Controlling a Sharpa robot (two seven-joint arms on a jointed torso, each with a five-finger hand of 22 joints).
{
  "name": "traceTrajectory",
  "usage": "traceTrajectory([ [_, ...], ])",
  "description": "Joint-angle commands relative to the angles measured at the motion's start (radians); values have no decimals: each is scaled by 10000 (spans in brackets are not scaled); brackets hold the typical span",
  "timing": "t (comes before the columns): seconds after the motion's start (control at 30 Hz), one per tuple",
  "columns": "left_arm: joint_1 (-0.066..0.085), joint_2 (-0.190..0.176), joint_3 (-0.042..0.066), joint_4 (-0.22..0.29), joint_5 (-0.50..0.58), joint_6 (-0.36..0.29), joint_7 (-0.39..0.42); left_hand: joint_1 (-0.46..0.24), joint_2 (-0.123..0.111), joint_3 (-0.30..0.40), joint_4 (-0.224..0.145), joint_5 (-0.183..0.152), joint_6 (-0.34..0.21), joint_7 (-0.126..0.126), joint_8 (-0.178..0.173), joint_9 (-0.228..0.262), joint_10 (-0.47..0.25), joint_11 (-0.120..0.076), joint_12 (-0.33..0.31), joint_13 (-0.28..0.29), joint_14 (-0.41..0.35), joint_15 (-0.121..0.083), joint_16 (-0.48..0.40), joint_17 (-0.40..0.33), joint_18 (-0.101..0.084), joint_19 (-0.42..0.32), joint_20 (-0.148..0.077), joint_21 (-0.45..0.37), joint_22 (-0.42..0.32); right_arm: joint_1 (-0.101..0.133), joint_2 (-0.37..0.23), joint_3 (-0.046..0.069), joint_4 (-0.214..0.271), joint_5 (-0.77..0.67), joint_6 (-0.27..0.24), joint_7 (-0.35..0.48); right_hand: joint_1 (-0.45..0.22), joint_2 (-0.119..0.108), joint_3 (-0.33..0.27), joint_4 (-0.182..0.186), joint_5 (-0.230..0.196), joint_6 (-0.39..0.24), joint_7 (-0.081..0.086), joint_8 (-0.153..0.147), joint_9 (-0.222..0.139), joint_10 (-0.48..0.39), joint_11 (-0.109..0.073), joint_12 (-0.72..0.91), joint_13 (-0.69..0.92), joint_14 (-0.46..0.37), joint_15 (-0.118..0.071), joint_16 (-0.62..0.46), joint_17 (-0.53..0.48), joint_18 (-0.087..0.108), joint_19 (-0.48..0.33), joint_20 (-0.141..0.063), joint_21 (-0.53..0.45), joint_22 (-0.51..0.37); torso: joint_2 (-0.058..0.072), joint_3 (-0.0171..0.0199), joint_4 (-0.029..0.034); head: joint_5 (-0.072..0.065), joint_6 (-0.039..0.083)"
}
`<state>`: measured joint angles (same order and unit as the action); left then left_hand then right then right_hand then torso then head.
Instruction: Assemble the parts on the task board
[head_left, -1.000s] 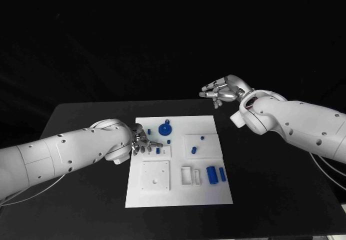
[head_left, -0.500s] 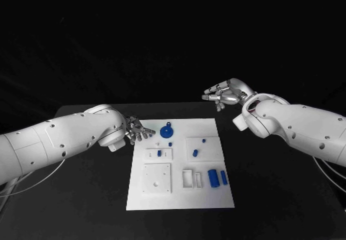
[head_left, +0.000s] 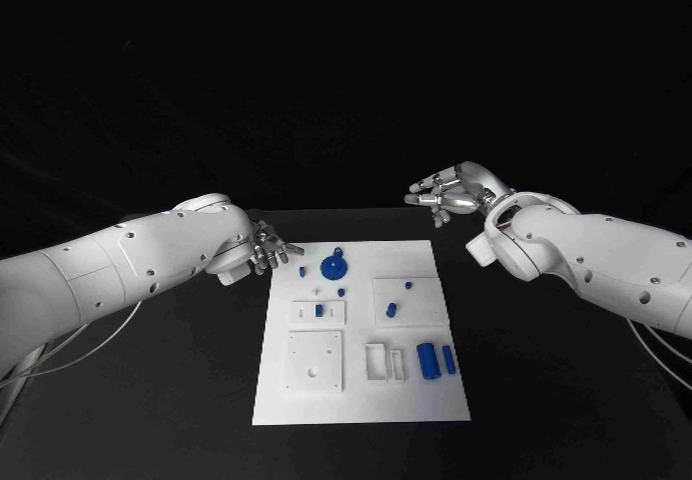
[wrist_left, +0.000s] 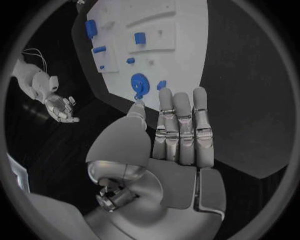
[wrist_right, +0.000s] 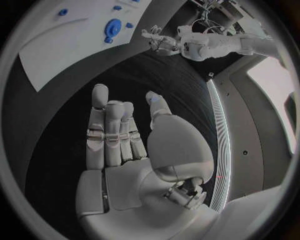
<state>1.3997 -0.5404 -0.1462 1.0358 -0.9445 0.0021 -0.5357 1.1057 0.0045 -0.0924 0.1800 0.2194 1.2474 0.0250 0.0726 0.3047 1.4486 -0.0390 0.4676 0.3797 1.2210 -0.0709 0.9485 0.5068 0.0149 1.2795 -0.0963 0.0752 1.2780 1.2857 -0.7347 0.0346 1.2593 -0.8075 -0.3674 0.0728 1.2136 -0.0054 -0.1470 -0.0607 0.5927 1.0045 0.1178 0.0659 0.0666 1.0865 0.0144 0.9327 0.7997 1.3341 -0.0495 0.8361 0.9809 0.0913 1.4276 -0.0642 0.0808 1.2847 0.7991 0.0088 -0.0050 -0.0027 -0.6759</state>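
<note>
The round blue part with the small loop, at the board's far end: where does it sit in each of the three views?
Head view: round blue part near the far edge of the task board, by the left hand.
Left wrist view: the part just beyond the fingertips.
Right wrist view: the part on the board beyond the fingers.
Shared landmark: the white task board.
</note>
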Motion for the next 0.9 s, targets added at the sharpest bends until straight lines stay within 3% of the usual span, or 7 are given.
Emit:
traceTrajectory([
  [0.03,18,227,10,-343,-456,738,33,5,-112,9,12,-6,-136,34,15,-54,-124,9,5,2,-116,15,-24,-5,-139,-66,58,-39,9,-6,25,4,-1,6,109,87,-91,14,-8,48,40,-120,5,-33,-12,-35,18,-25,-11,-73,24,12,-15,-40,-4,-10,-64,-12,2,-1,-4,16,-8],
  [0.23,3,725,8,-1098,-523,1200,94,-119,-282,130,-23,4,-408,75,101,416,-386,49,233,86,-329,64,155,-22,-119,-177,110,-37,22,-6,70,4,-5,12,101,97,-103,10,-11,62,28,-157,15,-34,-13,-30,24,-23,-13,-73,29,11,-17,-37,-4,-7,-64,-15,19,-8,-22,38,2],
  [0.37,-31,941,7,-1477,-543,1349,151,-171,-321,163,-37,85,-442,-11,323,1406,-457,13,357,110,-384,45,251,-55,-135,-200,100,-41,58,-6,90,4,-6,15,100,99,-101,8,-9,68,34,-184,20,-33,-13,-28,26,-22,-15,-71,31,13,-18,-34,-2,-4,-63,-15,39,-11,-55,61,23],
  [0.53,-103,1165,3,-1895,-549,1422,261,-242,-438,251,12,161,-943,-145,1190,4382,-756,-39,806,367,-553,37,554,46,-149,-245,98,-26,204,-6,106,4,0,17,97,99,-97,-1,-9,71,33,-207,28,-33,-13,-30,33,-21,-16,-72,34,15,-18,-31,-3,-1,-64,-17,64,-15,-73,58,43],
  [0.57,-117,1188,3,-1936,-546,1416,288,-259,-447,247,31,206,-1191,-169,1486,5188,-899,-36,980,434,-627,53,638,44,-141,-269,130,-30,270,-6,108,4,2,17,97,98,-97,-1,-9,71,33,-207,28,-33,-13,-30,33,-21,-16,-72,34,15,-18,-31,-3,-1,-64,-17,69,-18,-79,56,52],
  [0.63,-148,1241,2,-2015,-536,1415,350,-296,-461,298,123,244,-1769,-184,2341,6072,-1159,-56,1422,617,-814,85,952,126,-132,-327,200,-25,405,-6,115,4,5,17,95,97,-95,-6,-9,73,32,-228,32,-34,-14,-29,34,-20,-16,-73,35,15,-18,-29,-2,1,-63,-17,58,-15,-69,33,44],
  [0.9,-239,1415,-3,-2240,-505,1475,464,-308,-401,270,145,320,-1976,-224,2997,6319,-1344,-57,1761,578,-919,51,1177,10,-148,-328,121,-15,461,-6,136,4,14,18,94,93,-87,-12,-7,79,38,-271,41,-34,-13,-29,39,-18,-18,-72,39,16,-20,-25,-2,4,-63,-18,50,-19,-64,11,23],
])
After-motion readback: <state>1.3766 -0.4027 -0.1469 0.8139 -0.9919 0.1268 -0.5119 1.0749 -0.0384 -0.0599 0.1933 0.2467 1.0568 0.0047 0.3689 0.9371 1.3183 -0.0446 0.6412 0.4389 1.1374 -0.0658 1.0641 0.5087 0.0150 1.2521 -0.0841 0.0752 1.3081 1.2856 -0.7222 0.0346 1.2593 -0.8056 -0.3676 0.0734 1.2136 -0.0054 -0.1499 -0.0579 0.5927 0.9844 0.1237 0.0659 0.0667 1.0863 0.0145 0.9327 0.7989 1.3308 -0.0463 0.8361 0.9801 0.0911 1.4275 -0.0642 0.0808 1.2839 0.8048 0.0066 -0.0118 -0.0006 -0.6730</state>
